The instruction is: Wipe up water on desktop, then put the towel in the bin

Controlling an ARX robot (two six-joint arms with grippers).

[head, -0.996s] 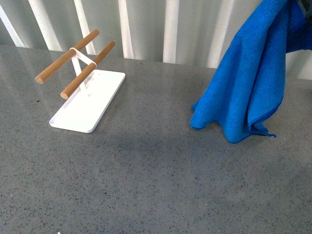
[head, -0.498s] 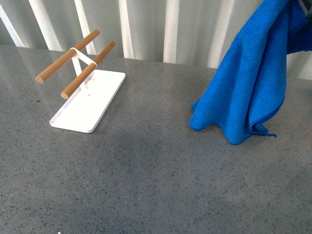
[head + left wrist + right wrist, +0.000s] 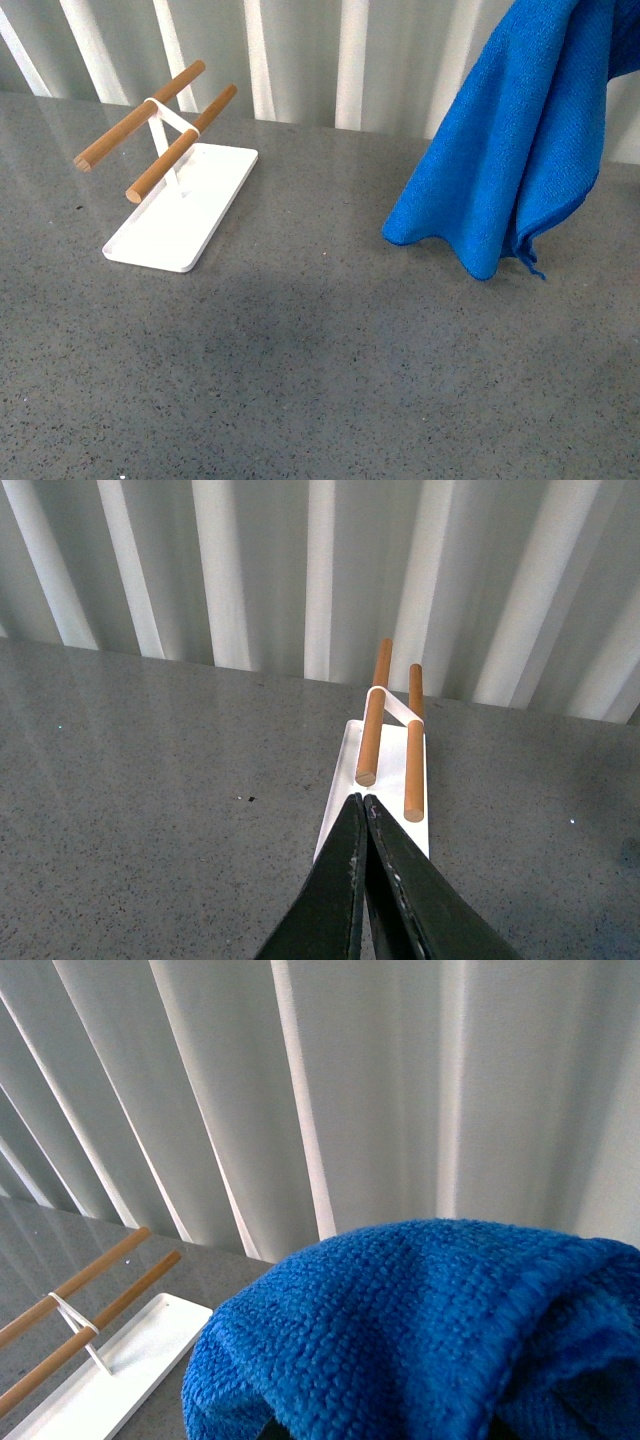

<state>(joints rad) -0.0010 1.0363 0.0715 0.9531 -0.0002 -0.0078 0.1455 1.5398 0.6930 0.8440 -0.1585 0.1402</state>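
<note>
The big bright blue soft cloth towel is up in the air on the right side of the front view. It hangs long and loose, top to bottom, from a spot above the edge of the picture. Its low wavy edge is close to the dark grey speckled stone counter. I cannot tell if it touches.

The right hand is hidden. In the right wrist view the towel fills the low part of the picture and covers the fingers. So I cannot tell if that hand is pinched on the towel, but the towel hangs from where that arm should be, so I think it is holding it.

The left hand has its two black fingers pressed together with nothing between them. It points at the flat white tray with two round wooden rods on a thin white stand. That rack is well apart from the towel, on the left.

I see no clear puddle on the counter and no bin in any picture. The right arm is the one near the towel. The towel hangs straight down under it, so I think the next move belongs to that arm: down to wipe, or away to the bin.
</note>
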